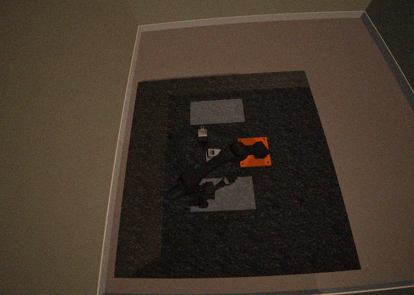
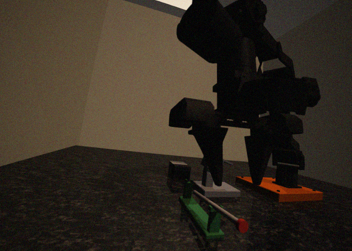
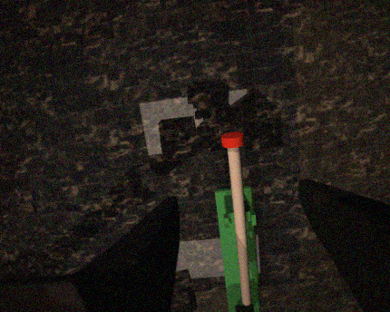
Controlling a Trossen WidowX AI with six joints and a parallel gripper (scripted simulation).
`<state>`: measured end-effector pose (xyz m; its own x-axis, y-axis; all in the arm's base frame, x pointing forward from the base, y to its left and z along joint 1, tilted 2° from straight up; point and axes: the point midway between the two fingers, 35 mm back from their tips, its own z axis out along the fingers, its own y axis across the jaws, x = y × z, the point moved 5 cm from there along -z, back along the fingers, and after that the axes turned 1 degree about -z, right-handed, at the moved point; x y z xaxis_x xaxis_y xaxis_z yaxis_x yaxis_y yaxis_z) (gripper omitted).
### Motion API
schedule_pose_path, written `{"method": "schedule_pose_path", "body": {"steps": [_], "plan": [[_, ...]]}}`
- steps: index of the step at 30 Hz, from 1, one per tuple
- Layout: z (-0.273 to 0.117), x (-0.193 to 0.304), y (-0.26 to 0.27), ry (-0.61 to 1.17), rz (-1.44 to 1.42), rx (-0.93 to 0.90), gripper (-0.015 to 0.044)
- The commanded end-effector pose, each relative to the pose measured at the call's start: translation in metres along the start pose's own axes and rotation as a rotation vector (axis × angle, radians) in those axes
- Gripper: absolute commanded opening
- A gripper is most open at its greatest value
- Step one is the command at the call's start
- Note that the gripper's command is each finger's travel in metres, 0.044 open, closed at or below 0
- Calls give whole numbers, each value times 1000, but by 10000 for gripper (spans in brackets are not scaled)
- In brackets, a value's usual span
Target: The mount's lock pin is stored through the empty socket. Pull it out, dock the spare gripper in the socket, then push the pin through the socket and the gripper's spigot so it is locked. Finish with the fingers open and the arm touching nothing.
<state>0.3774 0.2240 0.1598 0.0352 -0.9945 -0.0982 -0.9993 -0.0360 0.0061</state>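
Observation:
The lock pin (image 2: 215,205) (image 3: 238,222), pale with a red head, lies lengthwise along the green cradle (image 2: 196,211) (image 3: 229,258) (image 1: 197,166). My gripper (image 2: 237,183) (image 3: 238,197) is open, with its dark fingers apart on either side of the pin in the wrist view and nothing between them. The fingertips look higher than the pin in the exterior view. The light grey mount (image 1: 211,152) (image 2: 221,191) has a square socket that looks empty from above. A dark block with a light top and a small ring (image 1: 202,132) (image 2: 179,175), apparently the spare gripper, stands apart from the mount.
The arm's orange base plate (image 1: 255,163) (image 2: 301,196) is to the right of the mount in the exterior view. The arm partly hides the mount and cradle from above. Pale rectangular patches (image 1: 217,111) (image 1: 237,198) show on the dark surface.

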Motion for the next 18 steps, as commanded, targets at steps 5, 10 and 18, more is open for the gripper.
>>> {"method": "schedule_pose_path", "body": {"steps": [5, 10, 18], "plan": [[-56, 49, 2, 15, -7, 35, 180], [-64, 57, 3, 18, -8, 41, 180], [-48, 58, 1, 18, -8, 41, 180]]}}
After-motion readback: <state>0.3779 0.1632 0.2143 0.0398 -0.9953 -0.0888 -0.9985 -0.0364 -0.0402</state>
